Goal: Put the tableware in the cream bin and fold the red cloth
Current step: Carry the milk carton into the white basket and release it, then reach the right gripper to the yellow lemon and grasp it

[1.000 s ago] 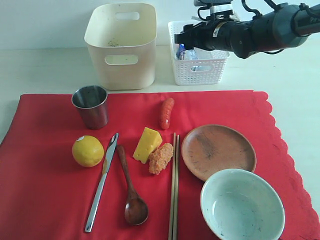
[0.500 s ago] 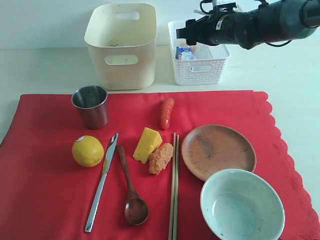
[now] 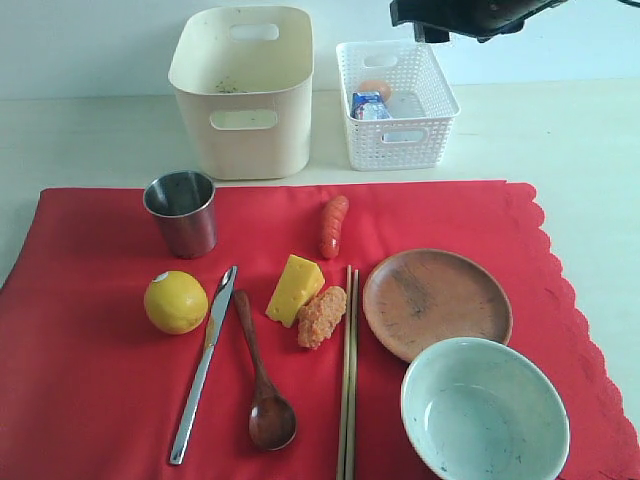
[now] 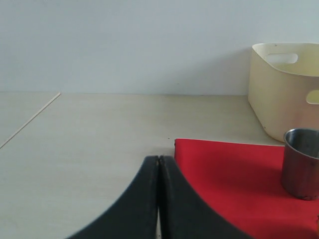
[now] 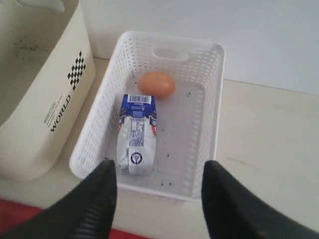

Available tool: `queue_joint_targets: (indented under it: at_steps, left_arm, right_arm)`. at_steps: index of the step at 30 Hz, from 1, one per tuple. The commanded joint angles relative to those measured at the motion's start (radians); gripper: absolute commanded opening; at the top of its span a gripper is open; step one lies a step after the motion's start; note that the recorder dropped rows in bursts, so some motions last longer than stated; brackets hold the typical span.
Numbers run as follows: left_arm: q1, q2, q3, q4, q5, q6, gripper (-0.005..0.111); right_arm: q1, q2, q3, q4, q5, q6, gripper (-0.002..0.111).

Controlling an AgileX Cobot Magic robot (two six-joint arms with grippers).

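Note:
The red cloth (image 3: 300, 330) lies flat and carries a steel cup (image 3: 182, 212), a steel knife (image 3: 205, 362), a dark wooden spoon (image 3: 262, 380), wooden chopsticks (image 3: 348, 370), a round brown plate (image 3: 436, 302) and a pale green bowl (image 3: 484, 408). The cream bin (image 3: 243, 90) stands behind the cloth. My right gripper (image 5: 158, 172) hangs open and empty, high above the white lattice basket (image 5: 199, 64). My left gripper (image 4: 159, 160) is shut on nothing, high over the table beside the cloth's corner (image 4: 224, 169), with the cup (image 4: 300, 162) and bin (image 4: 284, 87) beyond it.
On the cloth also lie a lemon (image 3: 175, 301), a cheese wedge (image 3: 294, 288), a fried piece (image 3: 321, 316) and a sausage (image 3: 332, 225). The basket (image 3: 396, 105) holds a milk carton (image 5: 135, 132) and an egg (image 5: 156, 83). Part of the right arm (image 3: 470, 15) shows at the top edge.
The right arm has risen and drawn back from over the white basket, now nearly out of the exterior view. Everything on the cloth stays put.

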Motion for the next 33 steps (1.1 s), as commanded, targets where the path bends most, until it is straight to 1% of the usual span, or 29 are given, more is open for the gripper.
queue_joint_targets:
  at_steps: [1,4,6,10,11,19,33]
  left_arm:
    - [0.001,-0.005,0.000,-0.008,-0.003,0.000,0.000]
    - [0.001,-0.005,0.000,-0.008,-0.003,0.000,0.000]
    - [0.001,-0.005,0.000,-0.008,-0.003,0.000,0.000]
    - [0.001,-0.005,0.000,-0.008,-0.003,0.000,0.000]
    - [0.001,-0.005,0.000,-0.008,-0.003,0.000,0.000]
    - [0.001,-0.005,0.000,-0.008,-0.003,0.000,0.000]
    - [0.001,-0.005,0.000,-0.008,-0.003,0.000,0.000]
  right_arm:
    - [-0.002,-0.061,-0.005,0.000,0.113,-0.026,0.034]
    - [0.002,-0.091,-0.003,0.007,0.173,-0.032,0.020]
    - [0.015,-0.106,-0.003,0.009,0.200,-0.044,0.015]
    - [0.084,-0.123,-0.003,0.025,0.237,-0.093,0.001]
    - [0.100,-0.123,-0.003,0.025,0.239,-0.093,0.000]
    - [0.268,-0.116,-0.003,0.025,0.245,-0.114,0.000]
    - [0.477,-0.070,-0.003,0.044,0.272,-0.117,0.000]
